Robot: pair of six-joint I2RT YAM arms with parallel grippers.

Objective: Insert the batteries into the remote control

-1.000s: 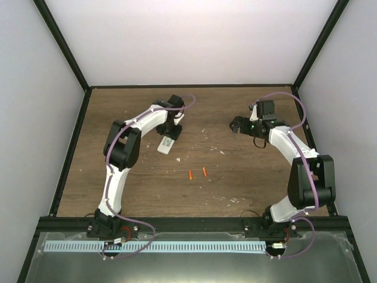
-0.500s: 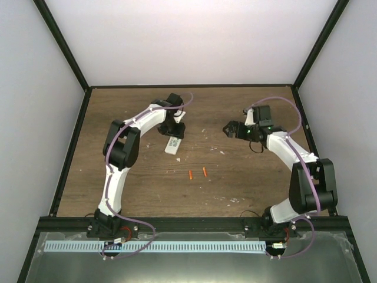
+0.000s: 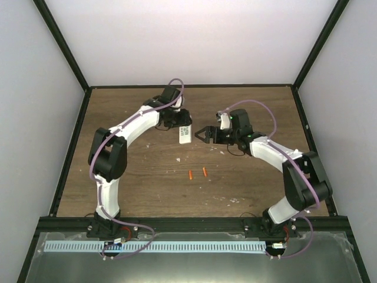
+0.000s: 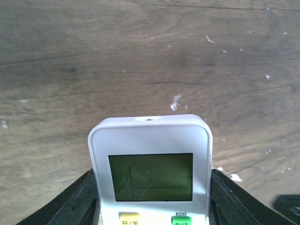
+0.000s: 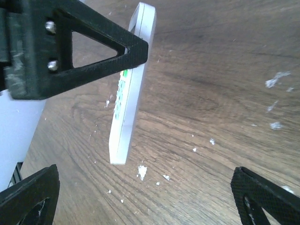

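Scuffed matt wood table (image 3: 147,188), smooth white plastic remote control (image 4: 150,136)

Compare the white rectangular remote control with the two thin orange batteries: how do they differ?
The white rectangular remote control is far larger than the two thin orange batteries. The remote is clamped in the left gripper, off the wooden table; the batteries lie loose on it, untouched. Shared: neither touches the right gripper.

Left wrist view chops the remote control (image 4: 150,159) off at the bottom edge, so only the screen and the tops of two buttons show. From the right wrist it's edge-on, face barely visible, and a finger of the left gripper (image 3: 184,127) covers part of it. The batteries (image 3: 191,174) are tiny from above — can't tell which end is which.
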